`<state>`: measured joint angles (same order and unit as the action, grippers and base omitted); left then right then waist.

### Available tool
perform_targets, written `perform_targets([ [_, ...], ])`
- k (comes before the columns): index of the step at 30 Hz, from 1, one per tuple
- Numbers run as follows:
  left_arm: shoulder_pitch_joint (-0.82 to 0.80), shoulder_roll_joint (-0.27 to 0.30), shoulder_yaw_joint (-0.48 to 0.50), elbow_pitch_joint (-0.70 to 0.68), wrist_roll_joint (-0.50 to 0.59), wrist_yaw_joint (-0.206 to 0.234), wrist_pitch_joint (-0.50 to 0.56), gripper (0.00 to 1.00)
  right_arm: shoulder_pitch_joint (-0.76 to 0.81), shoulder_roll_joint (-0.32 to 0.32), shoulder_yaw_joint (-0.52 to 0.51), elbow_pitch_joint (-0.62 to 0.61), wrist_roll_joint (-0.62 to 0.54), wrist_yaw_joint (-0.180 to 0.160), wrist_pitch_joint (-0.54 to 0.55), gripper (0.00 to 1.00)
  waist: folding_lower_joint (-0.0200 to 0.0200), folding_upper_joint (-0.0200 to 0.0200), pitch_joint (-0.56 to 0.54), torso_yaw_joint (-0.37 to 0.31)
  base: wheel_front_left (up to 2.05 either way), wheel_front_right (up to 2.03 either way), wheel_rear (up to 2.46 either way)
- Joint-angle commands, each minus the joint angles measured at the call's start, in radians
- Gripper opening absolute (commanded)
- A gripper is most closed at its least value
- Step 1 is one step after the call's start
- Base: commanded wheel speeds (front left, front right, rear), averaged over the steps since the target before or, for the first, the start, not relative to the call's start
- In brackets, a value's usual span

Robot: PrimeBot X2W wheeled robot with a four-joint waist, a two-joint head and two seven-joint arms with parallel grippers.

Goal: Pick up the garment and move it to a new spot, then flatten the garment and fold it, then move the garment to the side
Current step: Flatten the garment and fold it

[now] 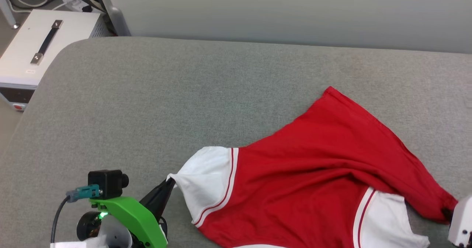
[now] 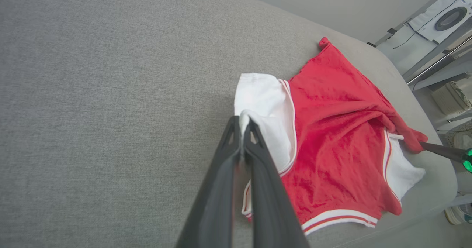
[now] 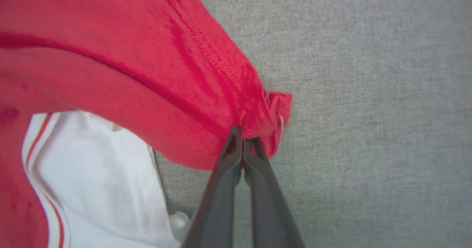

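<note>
In the head view the red jersey (image 1: 313, 174) lies rumpled on the tabletop's (image 1: 147, 93) near right part, its white sleeve (image 1: 206, 174) pinched by the left hand (image 1: 169, 183); the left wrist view shows that hand clamped on the sleeve's edge; in the right wrist view the right hand (image 3: 242, 131) grips the jersey's red corner.

The head camera looks forward and down on the garment (image 1: 317, 174) from above its near edge, far enough back to take in the grey fabric surface (image 1: 147, 104) beyond it. The left wrist camera looks along the left gripper (image 2: 242, 124) from the garment's white-sleeve end, at middle range, across the whole garment. The right wrist camera sits very close over the garment's opposite red corner, looking down the right gripper (image 3: 242, 135); all three views share the garment and the surface around it.
</note>
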<state>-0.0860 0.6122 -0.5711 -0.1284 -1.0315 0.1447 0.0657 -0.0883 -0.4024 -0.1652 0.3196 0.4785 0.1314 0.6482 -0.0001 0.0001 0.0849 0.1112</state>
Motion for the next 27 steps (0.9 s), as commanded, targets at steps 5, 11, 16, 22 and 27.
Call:
perform_targets([
  [5, 0.015, -0.025, -0.004, 0.03, 0.002, 0.003, -0.023, 0.0, 0.113, 0.057, -0.062, -0.096, -0.034, -0.001, 0.033, 0.0, 0.0001, -0.0001, -0.038, -0.032, 0.0, 0.0, 0.0],
  [11, 0.01, -0.051, -0.016, 0.052, -0.003, -0.008, -0.03, 0.0, 0.15, 0.095, -0.084, -0.135, -0.056, -0.001, 0.047, 0.0, 0.0001, -0.0001, -0.034, -0.033, 0.0, 0.0, 0.0],
  [16, 0.0, -0.05, -0.016, 0.054, 0.001, -0.015, -0.033, 0.0, 0.14, 0.096, -0.075, -0.165, -0.062, -0.001, 0.051, 1.0, 0.0001, -0.0001, -0.023, -0.027, 0.0, 0.0, 0.0],
  [22, -0.023, -0.039, -0.016, 0.025, 0.015, -0.018, -0.028, 0.0, 0.077, 0.073, -0.044, -0.285, -0.026, -0.001, 0.115, 1.0, 0.0001, -0.0001, 0.014, -0.005, 0.0, 0.0, 0.0],
  [27, -0.06, -0.043, -0.02, -0.024, 0.033, -0.017, -0.024, 0.0, -0.034, 0.033, -0.011, -0.395, -0.021, -0.001, 0.217, 1.0, 0.0001, -0.0001, 0.083, 0.039, 0.0, 0.0, 0.0],
])
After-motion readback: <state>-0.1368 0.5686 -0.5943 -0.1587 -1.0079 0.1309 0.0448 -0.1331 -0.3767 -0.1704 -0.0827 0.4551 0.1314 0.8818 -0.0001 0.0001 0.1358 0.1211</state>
